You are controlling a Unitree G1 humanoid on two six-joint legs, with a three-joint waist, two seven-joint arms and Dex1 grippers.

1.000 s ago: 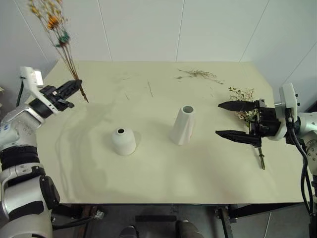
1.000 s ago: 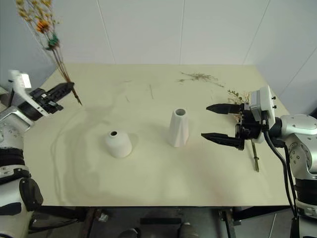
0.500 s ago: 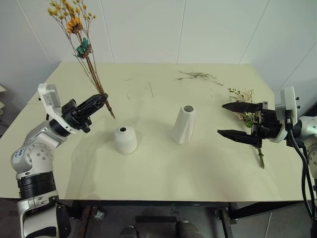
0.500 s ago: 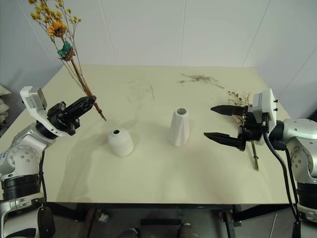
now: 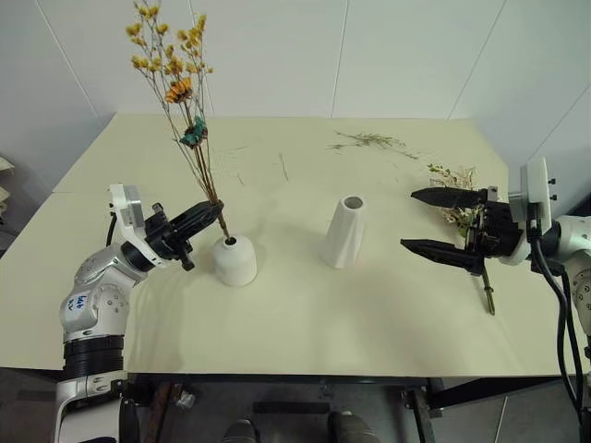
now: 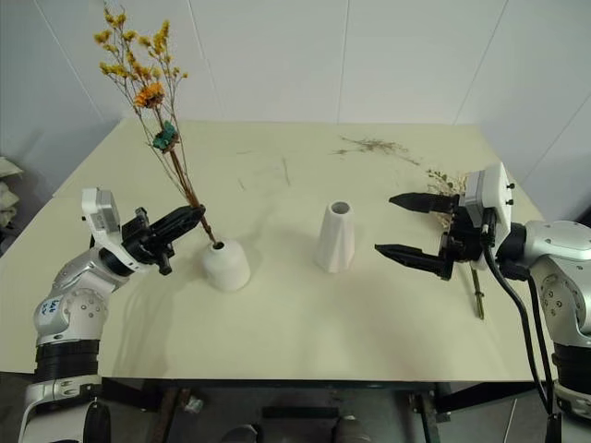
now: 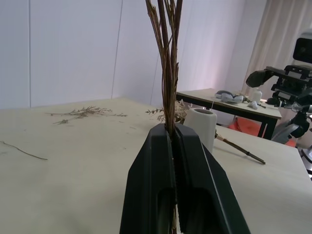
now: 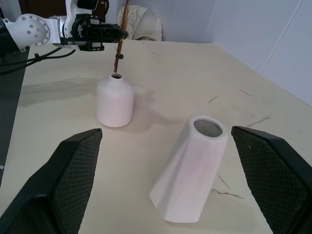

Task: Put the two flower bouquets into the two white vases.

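Note:
My left gripper (image 5: 209, 214) is shut on the stems of the slim yellow-orange bouquet (image 5: 175, 88), which stands nearly upright. Its stem ends are at the mouth of the short squat white vase (image 5: 235, 261), just entering it; the right wrist view shows no clear gap over that vase (image 8: 114, 100). The taller cone vase (image 5: 345, 233) stands to the right of it. My right gripper (image 5: 408, 220) is open, level, right of the cone vase. The bushy cream-white bouquet (image 5: 451, 173) lies on the table behind it, partly hidden, its stem (image 5: 487, 300) pointing toward the front edge.
Loose dry twigs (image 5: 369, 140) lie at the back of the cream table (image 5: 305, 323), with thinner ones near the middle back. Bare tabletop spreads around and in front of both vases. White walls close in behind the table.
My left arm has swung right and down, carrying the yellow-orange bouquet from the table's left edge to the mouth of the squat vase. The right gripper has stayed still and open.

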